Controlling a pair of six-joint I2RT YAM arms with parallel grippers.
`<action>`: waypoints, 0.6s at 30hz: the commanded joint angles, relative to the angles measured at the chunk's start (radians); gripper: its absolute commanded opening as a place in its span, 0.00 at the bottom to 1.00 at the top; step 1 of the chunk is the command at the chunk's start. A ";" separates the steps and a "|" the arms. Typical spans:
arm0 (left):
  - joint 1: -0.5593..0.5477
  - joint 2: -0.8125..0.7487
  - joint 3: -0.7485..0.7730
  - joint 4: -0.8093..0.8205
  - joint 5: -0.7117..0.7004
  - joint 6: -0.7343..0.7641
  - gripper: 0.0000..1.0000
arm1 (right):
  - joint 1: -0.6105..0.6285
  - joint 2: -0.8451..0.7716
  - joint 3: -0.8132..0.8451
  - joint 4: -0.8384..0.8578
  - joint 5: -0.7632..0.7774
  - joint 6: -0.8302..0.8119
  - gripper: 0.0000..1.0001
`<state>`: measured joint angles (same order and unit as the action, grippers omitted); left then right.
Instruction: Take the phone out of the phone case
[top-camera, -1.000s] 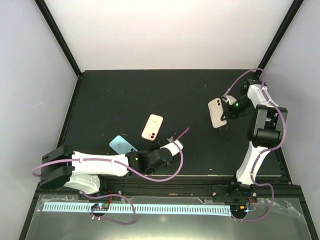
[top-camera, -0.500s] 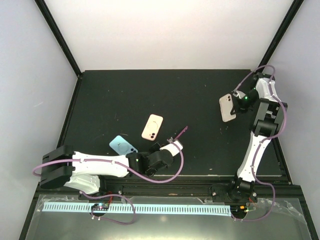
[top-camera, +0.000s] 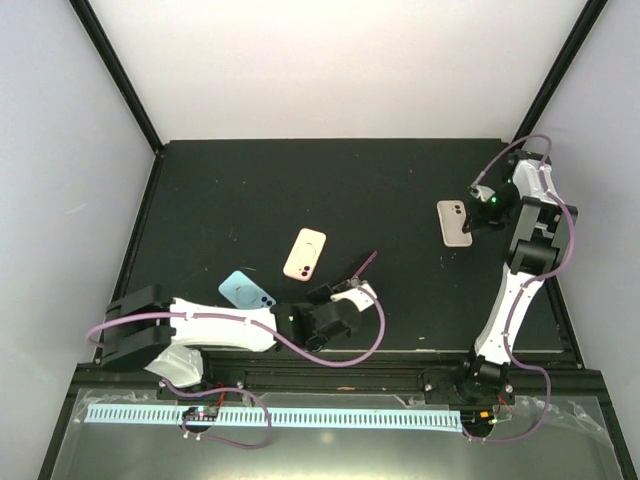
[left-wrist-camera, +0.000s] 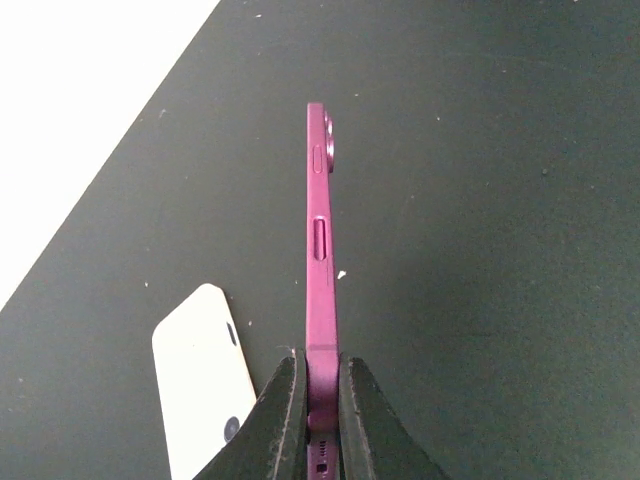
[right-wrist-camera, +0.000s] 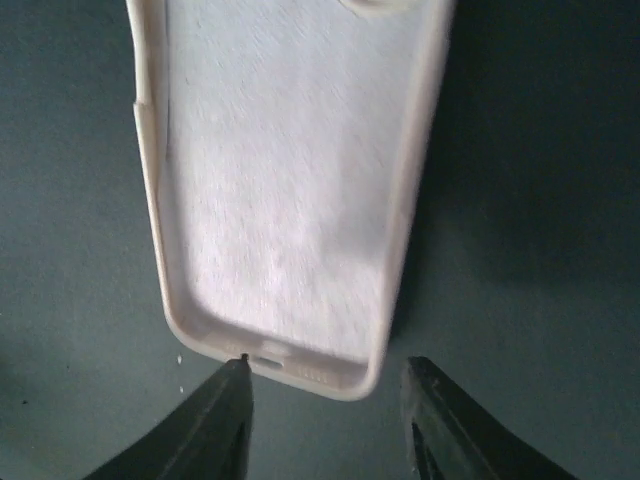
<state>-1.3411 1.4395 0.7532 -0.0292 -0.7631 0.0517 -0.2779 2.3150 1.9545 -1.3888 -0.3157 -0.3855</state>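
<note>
The phone (left-wrist-camera: 320, 240) is a magenta handset held on edge above the black mat, camera end away from my left gripper (left-wrist-camera: 322, 378), which is shut on its bottom end. From above, the phone (top-camera: 362, 265) sticks out of the left gripper (top-camera: 345, 287) near the front middle. The phone case (right-wrist-camera: 285, 190) is cream and empty, its inside facing up. It appears to lie flat on the mat at the right back (top-camera: 455, 222). My right gripper (right-wrist-camera: 325, 385) is open, one finger on each side of the case's bottom end, not gripping it.
A pink-cream phone (top-camera: 305, 254) and a light blue one (top-camera: 246, 290) lie flat on the mat left of the left gripper. The pale one also shows at the lower left of the left wrist view (left-wrist-camera: 200, 385). Black frame posts run along the mat's sides.
The right gripper carried the cream case right and back, lowered it flat, then opened and let it go. The left arm shifted slightly right, still gripping the magenta phone.
</note>
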 joint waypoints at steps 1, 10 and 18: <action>0.019 0.086 0.135 0.056 -0.080 0.118 0.02 | -0.043 -0.158 -0.097 0.090 0.065 0.028 0.45; 0.090 0.392 0.446 0.019 -0.196 0.366 0.01 | -0.046 -0.515 -0.537 0.197 -0.180 -0.041 0.49; 0.145 0.627 0.794 -0.256 -0.230 0.338 0.02 | -0.046 -0.858 -0.803 0.428 -0.252 0.047 0.49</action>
<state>-1.2171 1.9942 1.3888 -0.1467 -0.9150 0.3820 -0.3233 1.5887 1.2022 -1.1240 -0.5076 -0.3866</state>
